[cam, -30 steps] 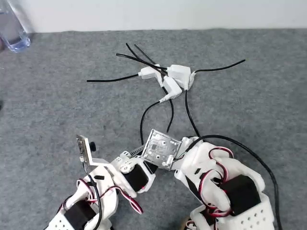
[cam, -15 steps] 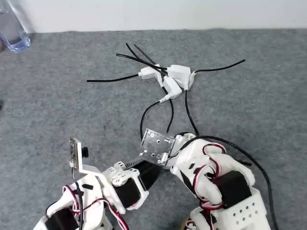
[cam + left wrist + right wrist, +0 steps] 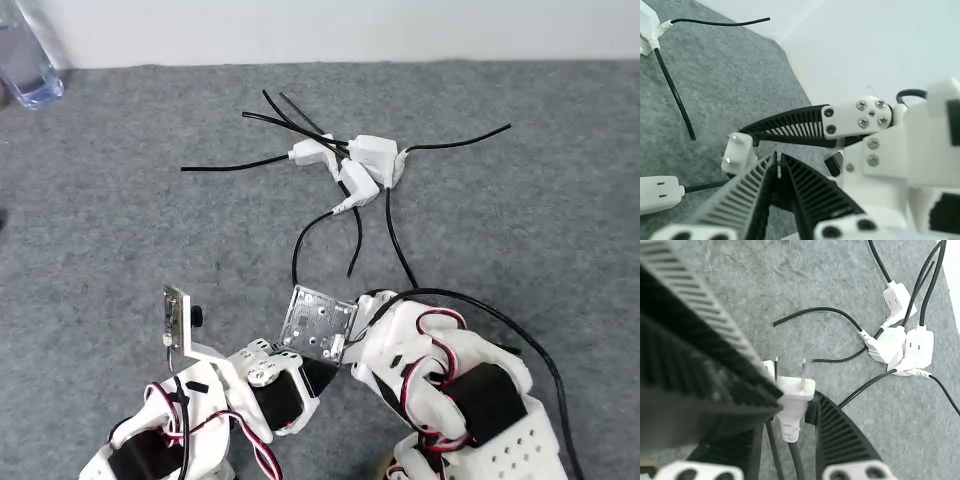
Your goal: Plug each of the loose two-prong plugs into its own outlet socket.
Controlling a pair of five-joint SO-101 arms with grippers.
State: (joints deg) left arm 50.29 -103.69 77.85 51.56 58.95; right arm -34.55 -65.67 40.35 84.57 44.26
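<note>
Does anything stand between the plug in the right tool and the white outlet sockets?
Nothing upright. Two loose black cord ends lie flat on the carpet between the plug in the right tool and the outlet sockets.

Plug (image 3: 792,395): cord is cut off by the right wrist view's edge.
Socket (image 3: 657,192): partly cut off at the left wrist view's edge.
Bottle (image 3: 25,60): cropped at the high view's corner.
Arms (image 3: 450,390): bases are cut off below.

Clear bottle (image 3: 25,62) at far-left corner of grey carpeted table (image 3: 110,230), white wall (image 3: 350,28) behind.
</note>
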